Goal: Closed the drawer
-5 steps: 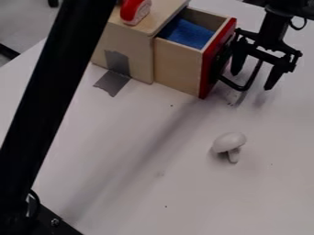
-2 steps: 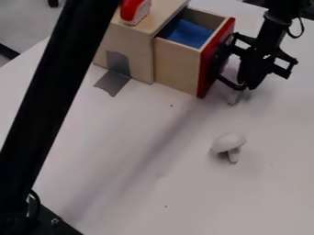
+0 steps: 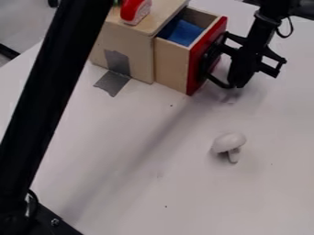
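Has the gripper (image 3: 239,84) hanging over the white table (image 3: 135,183), fingers drawn close together on the outer bend of the black handle (image 3: 217,81). Shows the drawer (image 3: 171,69) just left of the jaws in the camera view, with the red front (image 3: 195,73) facing them and the handle bridging the space between. Leaves the drawer partway out of the wooden box (image 3: 138,43), with blue lining (image 3: 184,33) inside. Has a red toy (image 3: 135,10) on top of the box and grey tape (image 3: 112,82) running from its side onto the table. Shows a white toy mushroom (image 3: 230,141) well apart from the box, nearer the camera.
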You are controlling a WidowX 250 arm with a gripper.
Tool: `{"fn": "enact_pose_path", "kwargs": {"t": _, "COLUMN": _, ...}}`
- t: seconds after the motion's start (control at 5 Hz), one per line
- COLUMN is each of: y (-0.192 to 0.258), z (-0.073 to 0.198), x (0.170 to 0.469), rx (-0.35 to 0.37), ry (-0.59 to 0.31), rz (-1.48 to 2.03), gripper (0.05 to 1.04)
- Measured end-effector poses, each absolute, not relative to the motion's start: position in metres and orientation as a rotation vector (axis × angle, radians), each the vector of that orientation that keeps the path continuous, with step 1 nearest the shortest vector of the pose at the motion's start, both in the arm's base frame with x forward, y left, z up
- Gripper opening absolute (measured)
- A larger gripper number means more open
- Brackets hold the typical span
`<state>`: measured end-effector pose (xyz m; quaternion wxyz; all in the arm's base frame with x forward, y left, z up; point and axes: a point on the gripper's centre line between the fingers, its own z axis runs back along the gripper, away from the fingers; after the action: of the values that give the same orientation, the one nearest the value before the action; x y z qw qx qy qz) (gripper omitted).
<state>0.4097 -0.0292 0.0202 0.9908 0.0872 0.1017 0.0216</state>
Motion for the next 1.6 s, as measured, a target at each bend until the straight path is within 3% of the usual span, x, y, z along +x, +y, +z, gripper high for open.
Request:
{"fn": "enact_pose_path", "kwargs": {"t": 0.4, "y": 0.027, "z": 0.024, "x": 0.417, "rx": 0.175, "ry": 0.228, "rz": 0.173, "gripper": 0.12}}
{"fn": "enact_pose_path", "kwargs": {"t": 0.8, "y": 0.035, "z": 0.023, "x": 0.423, "rx": 0.175, "ry": 0.247, "rz": 0.19, "gripper": 0.151}}
{"fn": "enact_pose_path", "kwargs": {"t": 1.0, "y": 0.038, "z": 0.021, "x": 0.422, "rx": 0.172, "ry": 0.236, "rz": 0.173, "gripper": 0.365}}
{"fn": "enact_pose_path", "kwargs": {"t": 1.2, "y": 0.036, "z": 0.035, "x": 0.419, "rx": 0.128, "ry": 0.202, "rz": 0.152, "gripper": 0.678}}
{"fn": "enact_pose_path", "kwargs": {"t": 1.4, "y": 0.02, "z": 0.084, "x": 0.426, "rx": 0.06, "ry": 0.074, "rz": 0.129, "gripper": 0.951}}
{"fn": "enact_pose_path", "kwargs": {"t": 1.6, "y": 0.009, "z": 0.122, "x": 0.424, "rx": -0.005, "ry": -0.012, "rz": 0.105, "gripper": 1.001}}
